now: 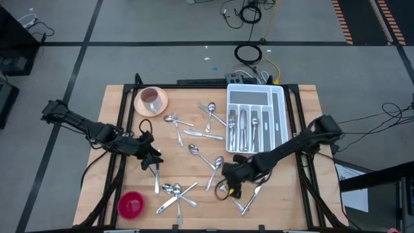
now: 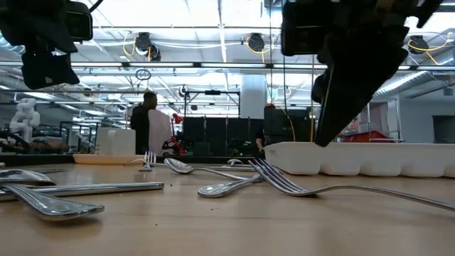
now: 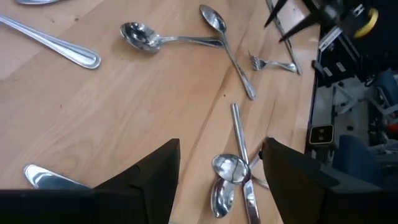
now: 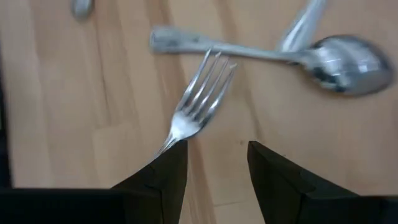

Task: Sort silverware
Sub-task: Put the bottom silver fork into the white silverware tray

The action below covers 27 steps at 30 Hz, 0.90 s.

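High view: left gripper (image 1: 152,162) reaches in from table's left edge, fingers spread over loose silverware (image 1: 194,139) scattered mid-table; some pieces already in white tray (image 1: 283,123).
Right gripper (image 1: 230,184) stretches across near front edge.
Right wrist view: fingers (image 4: 163,171) parted, empty, fork (image 4: 198,99) just ahead.

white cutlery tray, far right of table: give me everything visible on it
The white cutlery tray looks like moulded plastic, rectangular with rounded corners. It sits flat at the table's far right, a short end near the back edge. Long parallel slots run its length, with a crosswise slot at the far end. Several slots already hold silverware; the rightmost slot looks empty. In the low view it shows as a low white wall. The right arm passes just over its near corner; contact can't be judged.
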Available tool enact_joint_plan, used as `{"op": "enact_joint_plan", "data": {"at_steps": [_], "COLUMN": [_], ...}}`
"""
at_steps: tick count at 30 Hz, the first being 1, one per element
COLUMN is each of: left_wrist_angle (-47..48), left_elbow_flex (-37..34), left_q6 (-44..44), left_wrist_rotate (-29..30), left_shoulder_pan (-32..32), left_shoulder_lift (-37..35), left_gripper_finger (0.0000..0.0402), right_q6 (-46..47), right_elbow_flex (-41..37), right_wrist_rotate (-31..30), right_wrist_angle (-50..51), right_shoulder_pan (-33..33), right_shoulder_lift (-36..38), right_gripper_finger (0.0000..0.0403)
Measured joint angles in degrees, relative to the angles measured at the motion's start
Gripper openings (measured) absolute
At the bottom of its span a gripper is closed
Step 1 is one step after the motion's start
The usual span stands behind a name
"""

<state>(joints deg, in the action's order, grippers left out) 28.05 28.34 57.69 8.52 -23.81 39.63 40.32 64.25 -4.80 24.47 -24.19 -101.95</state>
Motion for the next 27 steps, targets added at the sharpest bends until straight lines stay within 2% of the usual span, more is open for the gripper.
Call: {"op": "enact_joint_plan", "data": {"at_steps": [5, 8, 20, 27], "left_wrist_angle": [-0.09, -0.09, -0.11, -0.03], "left_elbow_flex": [0.0, 0.0, 0.0, 0.0], "left_q6": [-0.18, -1.46, -5.89, -7.54], "left_wrist_rotate": [-0.03, -0.07, -0.6, -0.46], "left_shoulder_pan": [0.0, 0.0, -0.02, -0.02], "left_shoulder_lift": [-0.37, -0.37, -0.34, -0.32], "left_gripper_finger": [0.0228, 0.0228, 0.0228, 0.0228], "right_q6": [-0.63, 0.6, 16.89, 19.55], "right_elbow_flex": [12.19, 15.11, 15.34, 15.45], "right_wrist_rotate": [-0.21, -0.23, -0.01, -1.6], "right_wrist_angle": [14.25, 15.6, 12.14, 11.91], "right_shoulder_pan": [-1.07, -1.56, -5.92, -6.12], "right_shoulder_lift": [-7.57, -9.08, -12.49, -16.03], "right_gripper_finger": [0.016, 0.016, 0.016, 0.0158]}}
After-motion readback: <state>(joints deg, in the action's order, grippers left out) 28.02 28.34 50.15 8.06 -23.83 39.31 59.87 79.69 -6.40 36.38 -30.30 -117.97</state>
